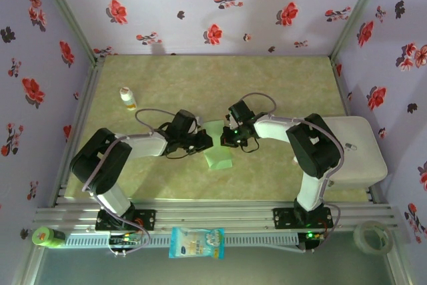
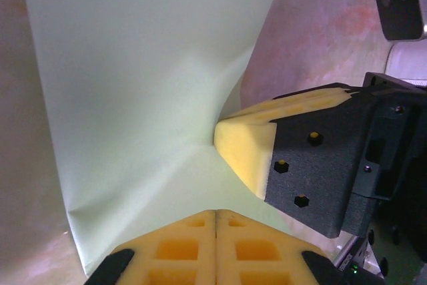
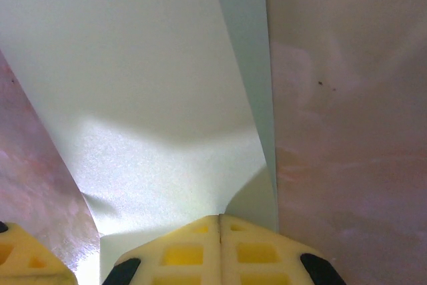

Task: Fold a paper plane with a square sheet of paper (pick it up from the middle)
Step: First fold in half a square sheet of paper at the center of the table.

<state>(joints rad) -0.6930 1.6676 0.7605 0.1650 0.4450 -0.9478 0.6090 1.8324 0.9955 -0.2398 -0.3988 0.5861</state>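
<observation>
One green-mottled table [image 1: 280, 85] carries two arms that meet near its middle. Between them is one square sheet of paper [image 1: 217, 153], pale mint and plain, buckled into soft creases where it is pinched. The left gripper [image 1: 204, 142] and right gripper [image 1: 231, 139] clamp it at neighbouring spots, pads pressed together. The table's far half lies open. One small white bottle [image 1: 127, 98] stands well apart, far left.

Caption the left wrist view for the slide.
Left hand and right hand, both shut, pinch the pale green square sheet of paper at neighbouring spots.
</observation>
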